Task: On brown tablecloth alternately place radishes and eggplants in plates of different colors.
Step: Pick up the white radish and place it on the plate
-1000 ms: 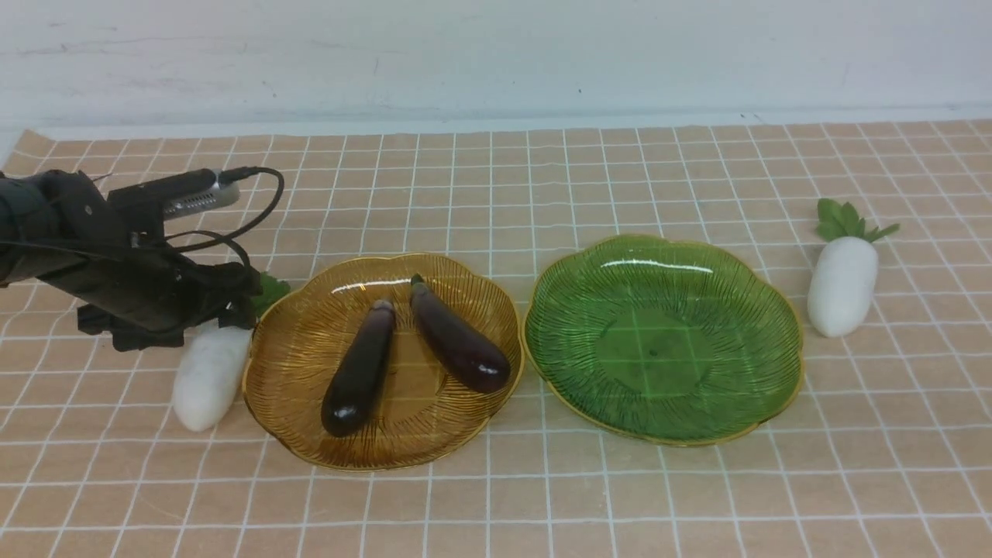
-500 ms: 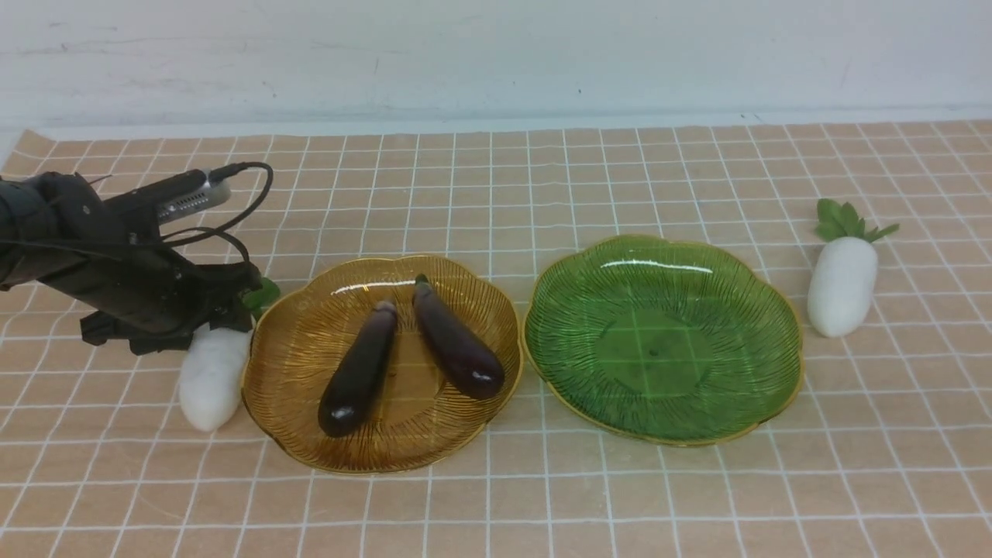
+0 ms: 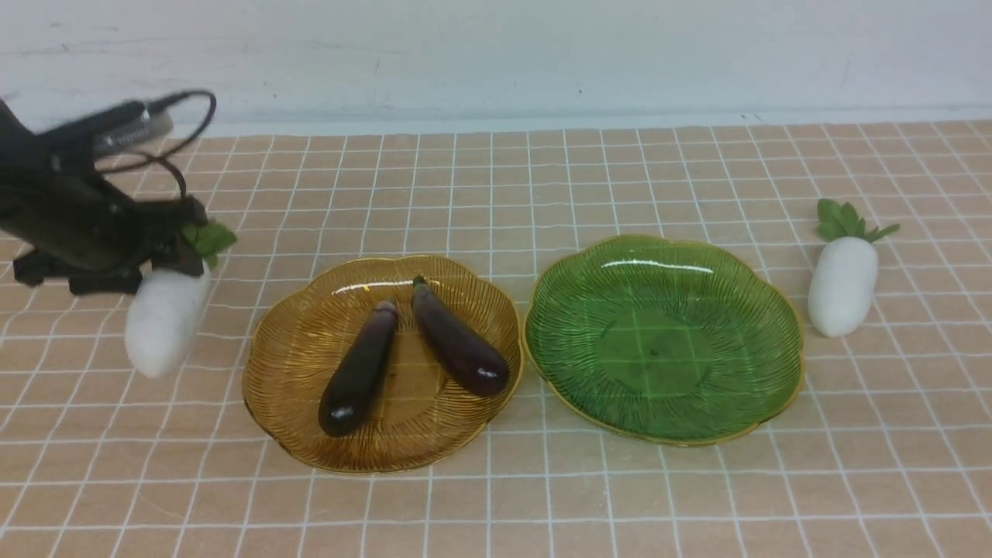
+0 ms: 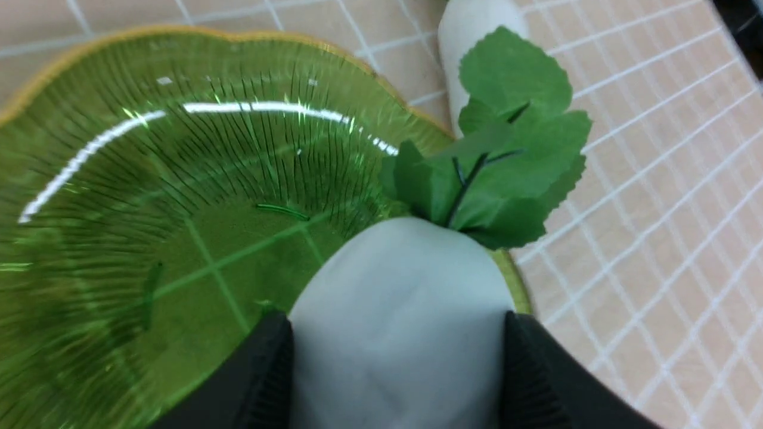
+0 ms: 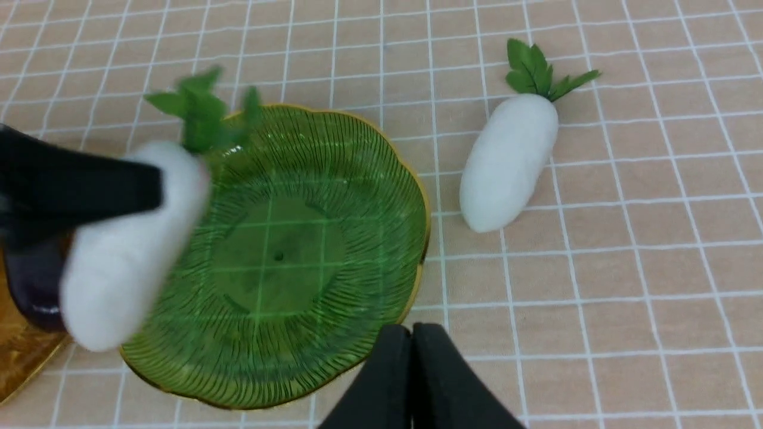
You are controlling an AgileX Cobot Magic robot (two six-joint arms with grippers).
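Radish (image 3: 164,325) gripped, left end effector (image 4: 398,351) partly open

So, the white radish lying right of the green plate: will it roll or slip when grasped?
That radish looks round and smooth, so it probably rolls sideways if nudged. Likely stiff and light: the held radish juts undented from the left gripper. Its leaves look floppy.

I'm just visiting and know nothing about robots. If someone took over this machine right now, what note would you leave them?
Left claw: shut on one radish near its leaves, left of the amber plate.
Right claw: shut, holding nothing.
Done: both eggplants lie in the amber plate.
Left: the green plate is empty; the second radish lies on the brown tablecloth to its right. Both radishes probably belong in the green plate.
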